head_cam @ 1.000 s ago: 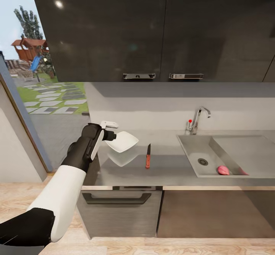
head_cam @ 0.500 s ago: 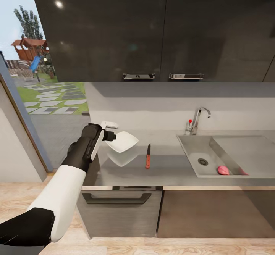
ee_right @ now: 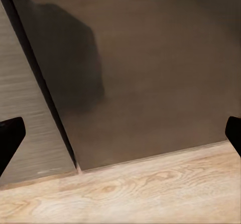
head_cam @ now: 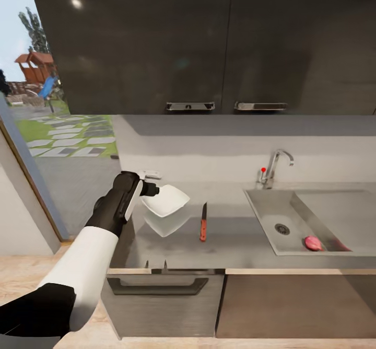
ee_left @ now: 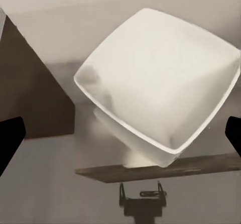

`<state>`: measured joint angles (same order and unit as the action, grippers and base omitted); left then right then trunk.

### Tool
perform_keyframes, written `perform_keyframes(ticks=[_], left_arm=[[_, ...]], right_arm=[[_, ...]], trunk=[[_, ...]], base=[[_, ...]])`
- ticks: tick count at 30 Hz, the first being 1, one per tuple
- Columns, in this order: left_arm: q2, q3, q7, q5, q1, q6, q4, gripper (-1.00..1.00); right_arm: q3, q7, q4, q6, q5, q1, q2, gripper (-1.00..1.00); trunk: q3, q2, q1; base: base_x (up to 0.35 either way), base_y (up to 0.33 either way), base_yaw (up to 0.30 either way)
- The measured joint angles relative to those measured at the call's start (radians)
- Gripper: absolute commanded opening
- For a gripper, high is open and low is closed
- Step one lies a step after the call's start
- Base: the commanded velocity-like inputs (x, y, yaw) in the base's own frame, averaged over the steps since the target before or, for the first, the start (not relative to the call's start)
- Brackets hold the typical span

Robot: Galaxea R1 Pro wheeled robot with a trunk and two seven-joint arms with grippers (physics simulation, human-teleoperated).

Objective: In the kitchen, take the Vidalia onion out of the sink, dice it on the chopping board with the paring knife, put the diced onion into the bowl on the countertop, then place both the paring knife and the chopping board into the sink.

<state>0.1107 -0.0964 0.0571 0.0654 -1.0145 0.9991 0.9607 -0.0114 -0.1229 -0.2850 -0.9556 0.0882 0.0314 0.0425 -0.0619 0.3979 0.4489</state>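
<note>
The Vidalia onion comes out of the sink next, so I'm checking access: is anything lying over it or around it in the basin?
Nothing visible does. The Vidalia onion lies uncovered on the sink floor against the drainboard-side wall, away from the drain.

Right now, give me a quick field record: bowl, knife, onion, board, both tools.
bowl: white, upright, resting on the countertop, at the left tool
knife: flat on the countertop, right of the bowl, untouched
onion: in the sink, near the front edge
board: cannot place it
left tool: beside the bowl's rim; open
right tool: open, fingertips wide apart, facing a cabinet front and wood floor
</note>
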Motion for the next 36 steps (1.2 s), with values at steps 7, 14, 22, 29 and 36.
perform_keyframes(ticks=[7, 14, 22, 29, 36], left_arm=[[0.0, 0.029, -0.001, 0.0, 0.0, 0.0, -0.006, 1.0], [-0.002, 0.034, -0.001, 0.0, 0.0, 0.0, -0.009, 1.0], [-0.003, 0.037, -0.001, 0.0, 0.0, 0.0, -0.009, 1.0], [-0.003, 0.041, -0.001, 0.0, 0.0, 0.0, -0.008, 1.0], [-0.003, 0.041, -0.001, 0.0, 0.0, 0.0, -0.008, 1.0]], right_arm=[[0.001, 0.001, 0.004, -0.003, 0.0, 0.0, 0.0, 1.0], [0.0, -0.02, -0.005, -0.011, -0.003, 0.0, 0.011, 1.0], [-0.001, -0.247, 0.0, -0.087, -0.003, 0.0, 0.042, 1.0], [-0.002, -0.294, 0.003, -0.087, -0.003, 0.0, 0.059, 1.0], [-0.001, -0.293, 0.005, -0.087, -0.003, 0.0, 0.056, 1.0]], trunk=[[0.0, 0.0, 0.0], [0.0, 0.0, 0.0], [0.003, 0.0, 0.0], [0.004, 0.0, 0.0], [0.004, 0.0, 0.0]], base=[[0.071, 0.0, 0.0], [0.005, 0.0, 0.0], [0.0, 0.0, -0.019], [0.0, 0.0, -0.001], [0.0, 0.0, 0.0]])
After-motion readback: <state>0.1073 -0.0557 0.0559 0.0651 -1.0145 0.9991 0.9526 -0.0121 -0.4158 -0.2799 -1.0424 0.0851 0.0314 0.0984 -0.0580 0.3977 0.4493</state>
